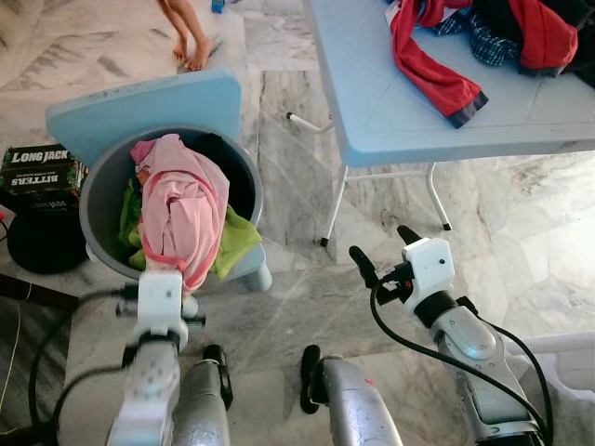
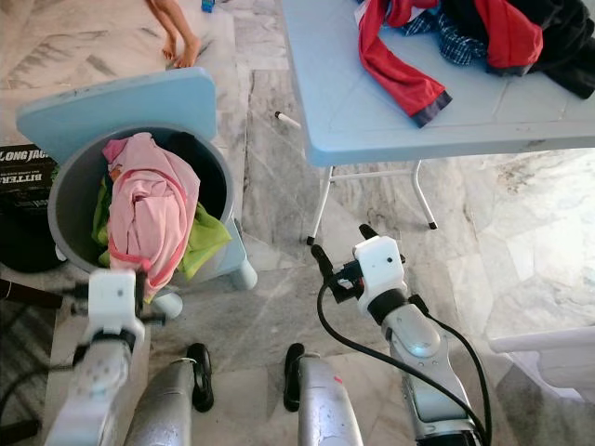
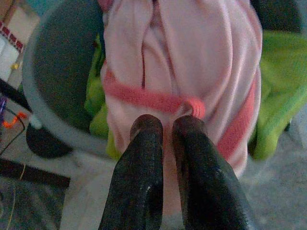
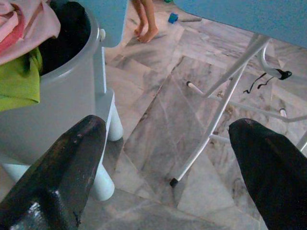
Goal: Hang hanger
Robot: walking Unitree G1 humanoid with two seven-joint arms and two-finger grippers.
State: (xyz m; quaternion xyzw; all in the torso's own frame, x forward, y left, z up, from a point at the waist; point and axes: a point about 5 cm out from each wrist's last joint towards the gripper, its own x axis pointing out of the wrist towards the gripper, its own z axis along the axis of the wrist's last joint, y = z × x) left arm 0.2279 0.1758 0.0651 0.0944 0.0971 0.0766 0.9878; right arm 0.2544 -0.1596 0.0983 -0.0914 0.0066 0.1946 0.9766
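A home, at a laundry spot, is shown. A marble-tiled floor (image 1: 279, 121) is seen underfoot. A grey laundry bin (image 1: 102, 200) is stuffed with a pink garment (image 1: 181, 209) and green cloth (image 1: 237, 242). Crumpled clothes (image 1: 483, 37) are heaped at the far edge of a light-blue folding table (image 1: 390, 111). A person's bare feet (image 1: 189, 51) are seen on the tiles.

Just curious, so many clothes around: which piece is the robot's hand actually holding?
The pink garment draped over the basket's front rim; the left gripper pinches its hem.
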